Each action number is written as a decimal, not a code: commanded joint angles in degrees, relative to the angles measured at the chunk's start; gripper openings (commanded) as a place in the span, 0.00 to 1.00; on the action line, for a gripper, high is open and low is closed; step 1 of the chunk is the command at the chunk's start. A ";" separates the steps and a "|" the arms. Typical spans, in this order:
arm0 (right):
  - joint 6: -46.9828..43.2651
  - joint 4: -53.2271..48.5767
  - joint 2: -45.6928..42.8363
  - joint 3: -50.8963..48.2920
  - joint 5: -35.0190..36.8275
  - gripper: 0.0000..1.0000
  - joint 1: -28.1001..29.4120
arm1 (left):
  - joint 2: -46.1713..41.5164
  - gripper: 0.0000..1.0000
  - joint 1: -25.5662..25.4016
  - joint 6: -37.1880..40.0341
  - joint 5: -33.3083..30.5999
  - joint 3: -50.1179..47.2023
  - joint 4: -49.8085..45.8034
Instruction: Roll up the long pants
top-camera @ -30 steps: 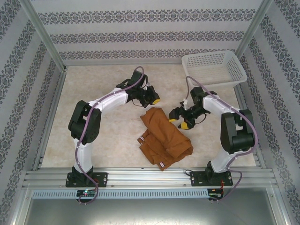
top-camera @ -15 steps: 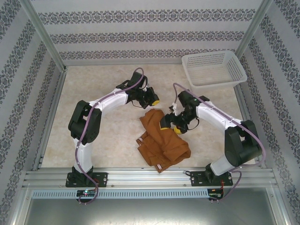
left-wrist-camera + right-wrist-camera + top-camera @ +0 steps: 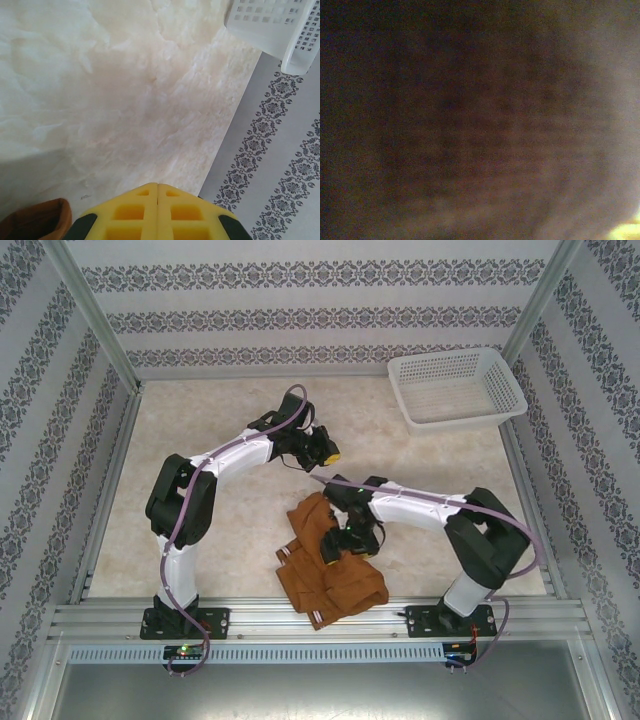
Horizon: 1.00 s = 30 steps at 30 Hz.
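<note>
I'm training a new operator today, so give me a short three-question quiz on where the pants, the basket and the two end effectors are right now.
1. True or false: the long pants lie inside the white basket.
2. Multiple choice: in the top view, the right end effector is over A) the basket, B) the pants, C) bare table.
3. Fill in: in the left wrist view, the left end effector is ____ (open or shut).

Key: 1 false, the pants lie on the table; 2 B; 3 shut.
</note>
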 commanded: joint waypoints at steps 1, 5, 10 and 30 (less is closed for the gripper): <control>0.97 -0.85 9.71 0.13 13.20 0.32 4.25 | -2.40 0.00 1.37 -0.38 -1.05 -1.13 2.11; -3.29 -10.40 17.81 6.73 29.25 0.00 6.04 | -3.79 0.00 4.05 1.02 -1.23 -0.24 0.35; -7.45 -18.95 16.50 13.64 46.13 0.00 3.32 | -6.40 0.00 8.76 2.56 -1.86 -0.61 -0.81; -56.30 13.34 14.20 45.72 84.39 0.00 -19.89 | -10.92 0.00 16.78 0.34 2.03 -6.51 5.75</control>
